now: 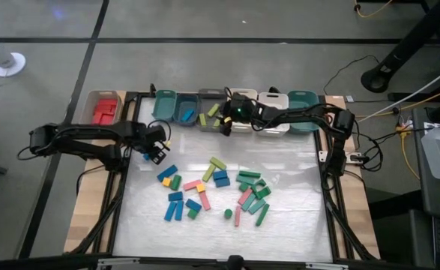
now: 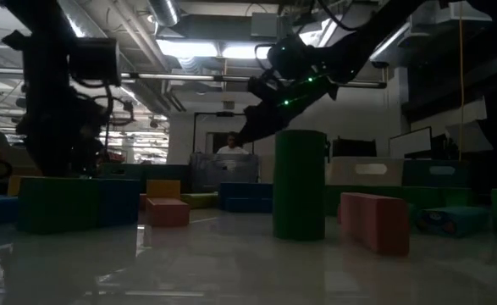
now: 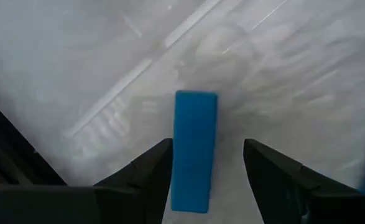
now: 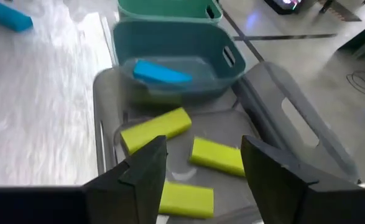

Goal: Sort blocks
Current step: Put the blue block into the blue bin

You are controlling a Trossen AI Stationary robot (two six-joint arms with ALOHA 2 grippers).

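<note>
Our right pincer (image 4: 198, 171) hangs spread over the grey bin (image 4: 266, 93), lime blocks (image 4: 155, 129) inside; our left pincer (image 3: 207, 168), spread, must pinch the blue block (image 3: 194, 149).

**Counts on the table**

Seven bins (image 1: 208, 105) are lined up along the far edge in the high view. Three lime blocks (image 4: 155, 129) are seen in the grey bin (image 4: 306, 134), and one blue block (image 4: 161, 73) in the teal bin (image 4: 188, 43) beside it. Two arms are counted. The loose blocks (image 1: 220, 191) on the table are too crowded for an exact count.
</note>
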